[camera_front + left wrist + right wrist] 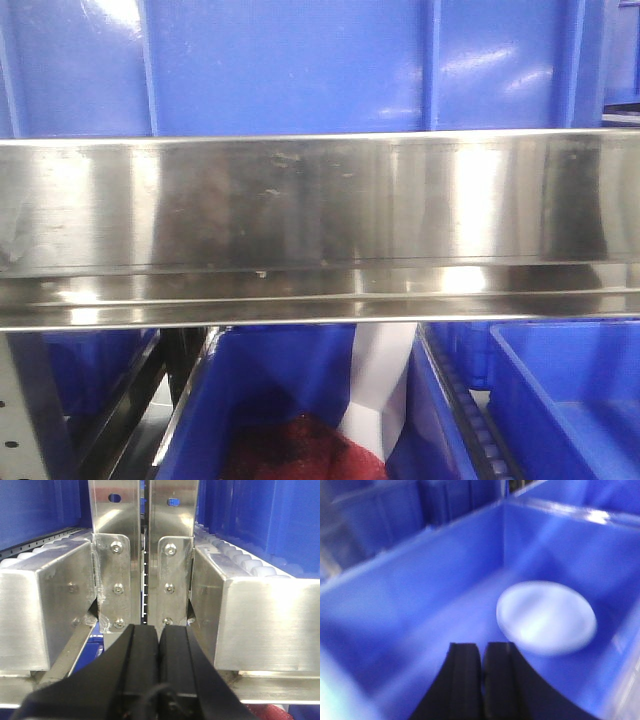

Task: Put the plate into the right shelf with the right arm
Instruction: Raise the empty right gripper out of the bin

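Both jaws are clenched on nothing: the right gripper (481, 652) hangs over a blue bin (410, 605), the left gripper (159, 635) faces steel shelf posts (145, 555). In the blurred right wrist view the plate (546, 617) lies on the bin floor, apart from the jaws, so placing looks done; pulling the right arm clear seems all that is left. Front view shows another bin (250, 400) holding something red (300, 450).

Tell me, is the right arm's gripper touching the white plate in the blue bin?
Apart. The right wrist view shows the plate lying in the blue bin, with bare blue floor between it and the right gripper, whose jaws are shut on nothing.
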`<state>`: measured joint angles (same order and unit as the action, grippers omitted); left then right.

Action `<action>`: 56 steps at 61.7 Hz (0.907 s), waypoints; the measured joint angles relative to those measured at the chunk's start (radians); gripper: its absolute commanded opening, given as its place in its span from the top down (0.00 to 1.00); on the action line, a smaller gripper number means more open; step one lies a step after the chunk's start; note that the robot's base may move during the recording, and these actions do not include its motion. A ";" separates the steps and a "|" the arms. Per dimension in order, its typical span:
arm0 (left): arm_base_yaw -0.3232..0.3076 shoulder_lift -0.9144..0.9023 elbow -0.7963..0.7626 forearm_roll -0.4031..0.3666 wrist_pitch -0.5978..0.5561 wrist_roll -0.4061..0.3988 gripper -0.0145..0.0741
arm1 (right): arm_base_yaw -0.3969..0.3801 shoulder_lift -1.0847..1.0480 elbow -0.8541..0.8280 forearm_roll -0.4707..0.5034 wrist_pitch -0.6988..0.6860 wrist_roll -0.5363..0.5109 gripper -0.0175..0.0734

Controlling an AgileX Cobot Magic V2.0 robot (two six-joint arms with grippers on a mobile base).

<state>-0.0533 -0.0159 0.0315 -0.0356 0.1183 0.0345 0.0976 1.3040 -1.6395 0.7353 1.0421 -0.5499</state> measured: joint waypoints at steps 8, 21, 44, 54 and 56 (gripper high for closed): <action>0.000 0.000 0.000 0.000 0.000 0.000 0.89 | -0.015 -0.079 0.022 -0.045 0.044 0.020 0.73; 0.000 0.000 0.000 0.000 0.000 0.000 0.89 | -0.015 -0.209 0.079 -0.085 0.020 0.035 0.73; 0.000 0.000 0.000 0.000 0.000 0.000 0.89 | -0.015 -0.243 0.081 -0.085 0.021 0.037 0.73; 0.000 0.000 0.000 0.000 0.000 0.000 0.89 | -0.015 -0.241 0.082 -0.087 0.019 0.037 0.73; 0.000 0.000 0.000 0.000 0.000 0.000 0.89 | -0.015 -0.239 0.082 -0.091 0.011 0.037 0.73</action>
<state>-0.0533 -0.0159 0.0315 -0.0356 0.1183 0.0345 0.0826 1.0653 -1.5576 0.6439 1.0528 -0.5125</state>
